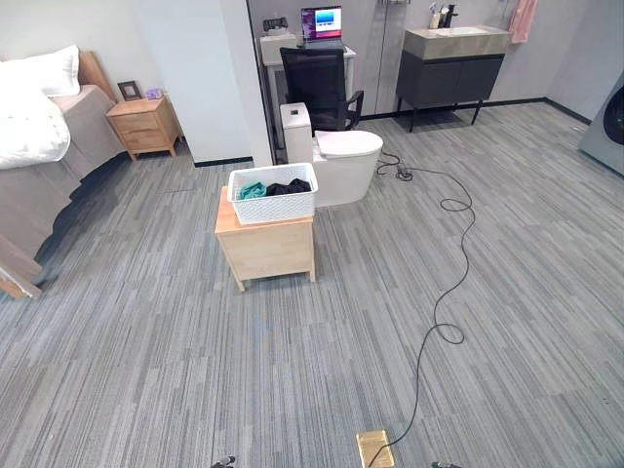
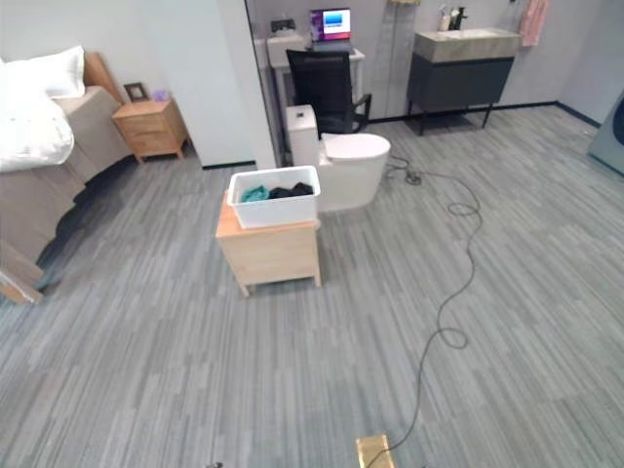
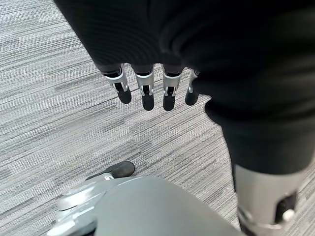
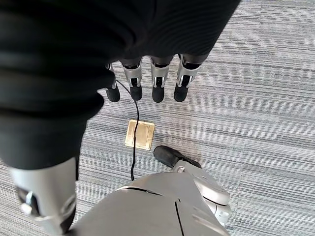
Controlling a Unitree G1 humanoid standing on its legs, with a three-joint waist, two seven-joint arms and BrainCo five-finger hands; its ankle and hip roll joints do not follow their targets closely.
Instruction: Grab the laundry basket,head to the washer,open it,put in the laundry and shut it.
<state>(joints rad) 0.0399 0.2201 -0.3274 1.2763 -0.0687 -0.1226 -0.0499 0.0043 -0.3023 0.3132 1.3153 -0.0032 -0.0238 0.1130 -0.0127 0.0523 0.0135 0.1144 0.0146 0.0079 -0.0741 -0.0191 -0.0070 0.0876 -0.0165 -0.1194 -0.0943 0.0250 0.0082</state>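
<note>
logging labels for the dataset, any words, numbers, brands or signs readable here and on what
None can be read.
Open laptop with a lit blue and pink screen on the white desk: screen content too small to read.
Small dark picture frame on the wooden nightstand: too small to tell.
White perforated plastic laundry basket: no label shows.
Square brass floor plate: no marking shows.

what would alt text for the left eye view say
A white laundry basket holding dark and teal clothes sits on a small wooden table on grey carpet. Behind it stand a white toilet and a black office chair, with a bed at left.
</note>
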